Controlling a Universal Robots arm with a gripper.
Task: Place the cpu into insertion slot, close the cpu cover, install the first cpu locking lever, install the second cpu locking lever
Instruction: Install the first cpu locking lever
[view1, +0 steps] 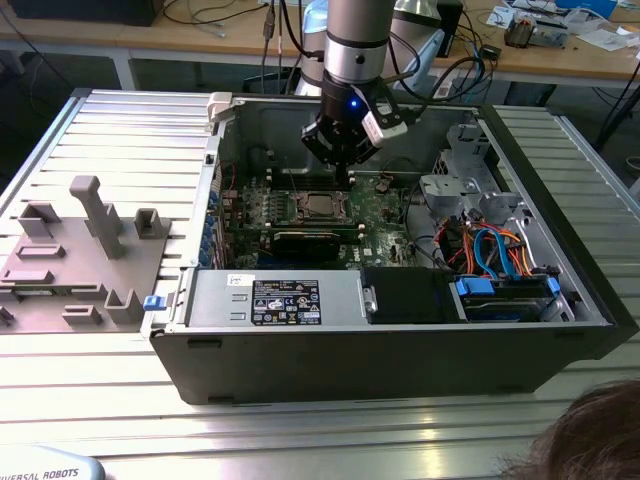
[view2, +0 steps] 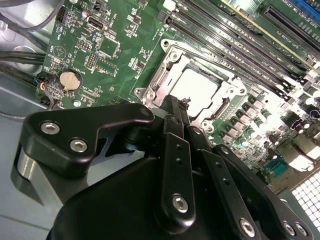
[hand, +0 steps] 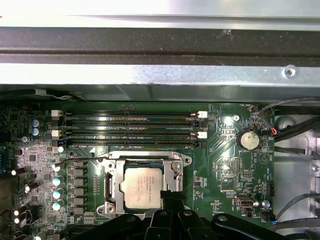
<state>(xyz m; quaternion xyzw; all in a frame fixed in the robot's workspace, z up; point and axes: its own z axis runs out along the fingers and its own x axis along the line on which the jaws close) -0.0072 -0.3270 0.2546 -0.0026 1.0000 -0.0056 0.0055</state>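
Your arm reaches down into the open computer case (view1: 560, 300), which lies on its side on the ribbed metal desk (view1: 130, 130). The pincer (view1: 346, 172) hangs low over the green circuit board (view1: 385, 215), just beside the insertion slot (view1: 322, 206).

In both wrist views you can see the cpu (hand: 142, 187) already lying flat in the insertion slot (hand: 145, 182), its silver top facing up. The cpu cover (hand: 172, 167) lies down around it like a shiny frame, with the cpu showing through its square window. In the second wrist view the cpu (view2: 199, 93) looks bright white, with the cpu cover (view2: 172, 62) around it.

The pincer's black fingers (view2: 175, 112) are pressed close together, with almost no gap, and their tip sits right at one edge of the cover. You cannot tell if the tip touches the metal, but it holds nothing.

A thin wire lever (hand: 80, 160) sticks out beside the slot. Long black memory slots (hand: 130, 125) run beside the slot. A round coin battery (hand: 247, 140) sits on the board, well apart from the slot.

On the exterior view's left, grey plastic holders (view1: 95, 215) stand on the desk.
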